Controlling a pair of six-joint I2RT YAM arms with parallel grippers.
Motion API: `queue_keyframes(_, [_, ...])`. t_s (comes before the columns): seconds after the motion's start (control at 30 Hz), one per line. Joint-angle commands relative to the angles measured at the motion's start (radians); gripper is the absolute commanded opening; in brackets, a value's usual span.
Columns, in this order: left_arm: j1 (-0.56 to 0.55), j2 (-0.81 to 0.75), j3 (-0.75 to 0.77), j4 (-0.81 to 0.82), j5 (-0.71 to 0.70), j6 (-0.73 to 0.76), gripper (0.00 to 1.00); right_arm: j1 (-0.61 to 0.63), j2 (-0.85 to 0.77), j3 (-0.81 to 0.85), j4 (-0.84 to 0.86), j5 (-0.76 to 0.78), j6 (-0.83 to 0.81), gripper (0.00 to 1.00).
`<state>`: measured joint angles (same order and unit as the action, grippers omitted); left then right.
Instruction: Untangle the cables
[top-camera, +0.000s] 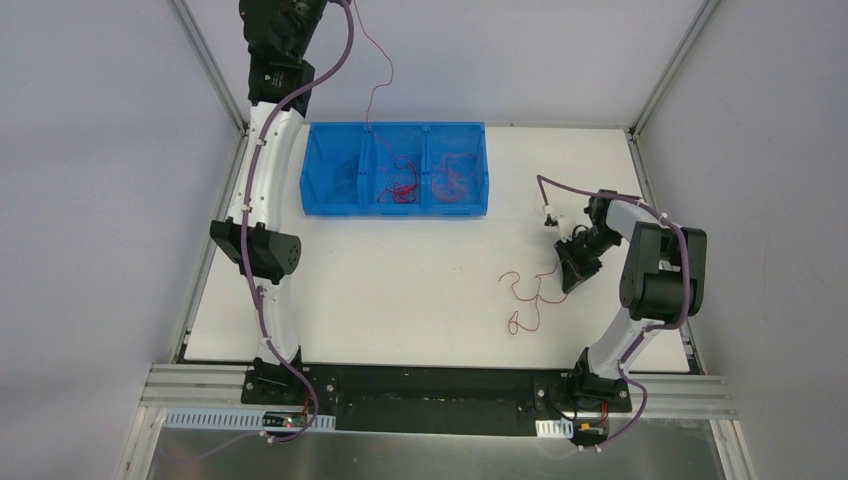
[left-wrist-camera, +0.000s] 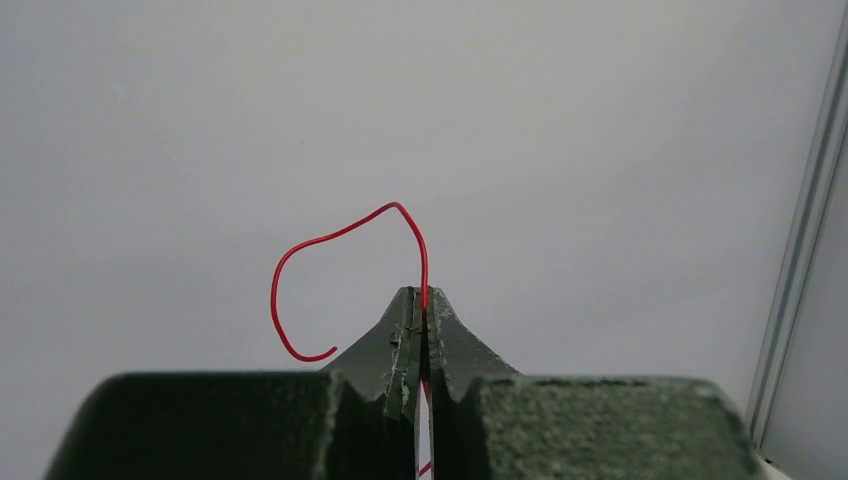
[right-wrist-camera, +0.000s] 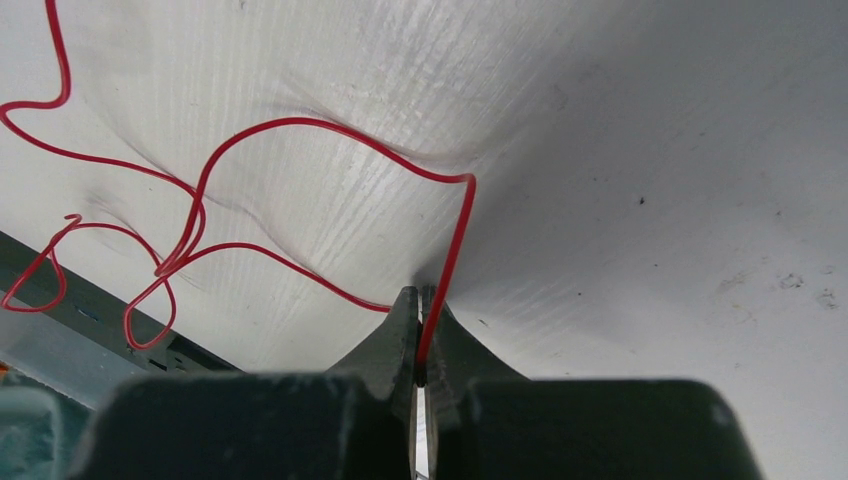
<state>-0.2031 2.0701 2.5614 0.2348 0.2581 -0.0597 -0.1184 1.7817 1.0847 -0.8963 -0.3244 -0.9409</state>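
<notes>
WIRES IN HAND: My left fingers, dark green and wedge-shaped, were pressed together on a hair-thin red wire. Its free end curled over in a smooth hook to their left, against a plain grey wall. Below them the strand dropped toward the middle compartment of a blue plastic bin. More cables lay there in red tangles, in the middle and right compartments. What the left compartment held was too faint to make out. My right fingers, low over the matt white counter, were clamped on a second red wire. It looped away to their left in glossy curls lying on the counter. The overhead view cut off my left fingers at its top edge.
</notes>
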Motion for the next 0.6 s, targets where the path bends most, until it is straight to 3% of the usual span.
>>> queue_keyframes(0.0, [-0.004, -0.047, -0.031, 0.038, 0.026, -0.072, 0.00, -0.006, 0.010, 0.017, -0.014, -0.025, 0.007, 0.00])
queue_keyframes(0.13, [-0.008, -0.180, -0.352, 0.065, 0.152, -0.197, 0.00, -0.006, 0.011, 0.015, -0.012, -0.031, 0.018, 0.00])
queue_keyframes(0.23, [-0.013, -0.259, -0.568, 0.089, 0.165, -0.227, 0.00, -0.006, 0.005, 0.006, -0.010, -0.037, 0.021, 0.00])
queue_keyframes(0.37, [-0.013, -0.295, -0.741, 0.067, 0.194, -0.231, 0.00, -0.005, 0.001, -0.006, -0.008, -0.035, 0.012, 0.00])
queue_keyframes(0.57, [-0.017, -0.268, -0.890, 0.002, 0.119, -0.057, 0.00, -0.006, 0.005, -0.001, -0.008, -0.044, 0.020, 0.00])
